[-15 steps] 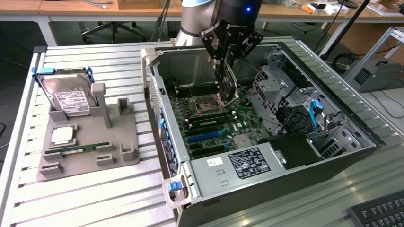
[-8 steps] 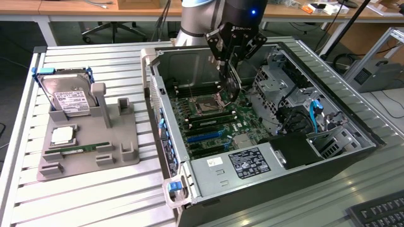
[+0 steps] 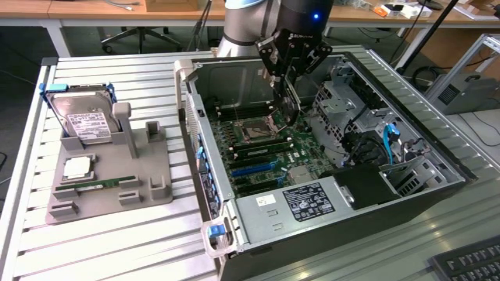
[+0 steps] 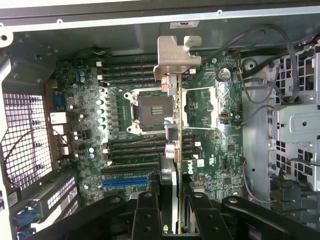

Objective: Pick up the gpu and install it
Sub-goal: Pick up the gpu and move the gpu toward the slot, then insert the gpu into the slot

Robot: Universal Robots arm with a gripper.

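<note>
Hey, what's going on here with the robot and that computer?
The robot arm's gripper is shut on the gpu. It holds the card edge-on inside the open computer case, above the motherboard near the processor socket. The card does not look seated in a slot yet. A hard drive stands in the gray holder at the exterior view's left.

Even overhead light, bright on the pale slatted desk (image 3: pixel 117 246), computer case (image 3: pixel 352 240) interior dimmer, soft shadow under the arm (image 3: pixel 242 23), cool bluish cast in the wrist view, glare off the gpu (image 4: pixel 177 57) bracket
</note>
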